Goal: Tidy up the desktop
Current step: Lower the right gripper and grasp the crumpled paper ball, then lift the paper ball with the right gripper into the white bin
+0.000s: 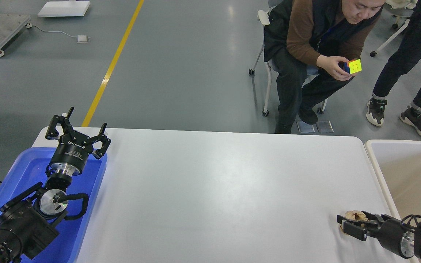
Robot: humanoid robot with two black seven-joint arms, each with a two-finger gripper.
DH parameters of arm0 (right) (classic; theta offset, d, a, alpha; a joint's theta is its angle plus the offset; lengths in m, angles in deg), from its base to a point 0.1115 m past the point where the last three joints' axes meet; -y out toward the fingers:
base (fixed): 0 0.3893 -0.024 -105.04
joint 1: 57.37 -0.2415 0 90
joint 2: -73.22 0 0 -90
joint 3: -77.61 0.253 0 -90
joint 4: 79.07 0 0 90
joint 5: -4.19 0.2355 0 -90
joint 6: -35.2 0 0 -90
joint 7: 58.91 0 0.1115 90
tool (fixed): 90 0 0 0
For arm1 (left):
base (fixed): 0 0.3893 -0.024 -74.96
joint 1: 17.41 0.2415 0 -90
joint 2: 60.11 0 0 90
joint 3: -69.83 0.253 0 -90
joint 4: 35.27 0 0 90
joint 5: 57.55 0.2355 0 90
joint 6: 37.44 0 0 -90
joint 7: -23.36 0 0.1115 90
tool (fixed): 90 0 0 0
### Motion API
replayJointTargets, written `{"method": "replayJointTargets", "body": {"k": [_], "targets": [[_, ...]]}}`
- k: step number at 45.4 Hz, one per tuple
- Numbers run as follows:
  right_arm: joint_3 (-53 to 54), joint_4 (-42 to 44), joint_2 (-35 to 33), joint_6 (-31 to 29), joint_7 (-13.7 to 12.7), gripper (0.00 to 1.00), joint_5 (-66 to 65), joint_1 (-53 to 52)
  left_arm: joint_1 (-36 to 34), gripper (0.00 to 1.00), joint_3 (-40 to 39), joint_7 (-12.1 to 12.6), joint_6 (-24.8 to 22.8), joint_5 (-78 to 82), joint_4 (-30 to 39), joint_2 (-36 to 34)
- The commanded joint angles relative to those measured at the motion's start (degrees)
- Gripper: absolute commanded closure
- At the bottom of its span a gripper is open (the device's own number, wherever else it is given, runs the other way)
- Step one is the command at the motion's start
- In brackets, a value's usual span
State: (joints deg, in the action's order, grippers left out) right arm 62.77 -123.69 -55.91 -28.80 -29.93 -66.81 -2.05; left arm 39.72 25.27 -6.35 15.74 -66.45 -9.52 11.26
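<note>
While my right gripper [351, 224] jaws sit around crumpled brown scrap [355, 216] on the worktop [214, 190], I'd clamp firmly before lifting toward the off-white bin [408, 175]; left gripper [77, 133] jaws apart.

My arms are matte black with silver metal rings; the left end effector [80, 126] has white lettering on its wrist, and black cables loop beside it.
</note>
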Motion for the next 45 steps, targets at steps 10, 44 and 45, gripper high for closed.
{"method": "replayJointTargets", "body": {"k": [10,44,45], "targets": [[-1.95,3.57,1.25,0.02,1.17,0.95,0.16,0.84,0.00,0.00,0.00,0.00,0.00,-0.06,0.00,0.00],[-0.27,-25.15,-20.35,-1.30,6.97,1.00,6.31,-10.31,0.00,0.00,0.00,0.00,-0.09,0.02,0.00,0.00],[-0.36,-26.65,-21.76,-1.82,6.97,1.00,6.31,-11.28,0.00,0.00,0.00,0.00,-0.09,0.02,0.00,0.00]]}}
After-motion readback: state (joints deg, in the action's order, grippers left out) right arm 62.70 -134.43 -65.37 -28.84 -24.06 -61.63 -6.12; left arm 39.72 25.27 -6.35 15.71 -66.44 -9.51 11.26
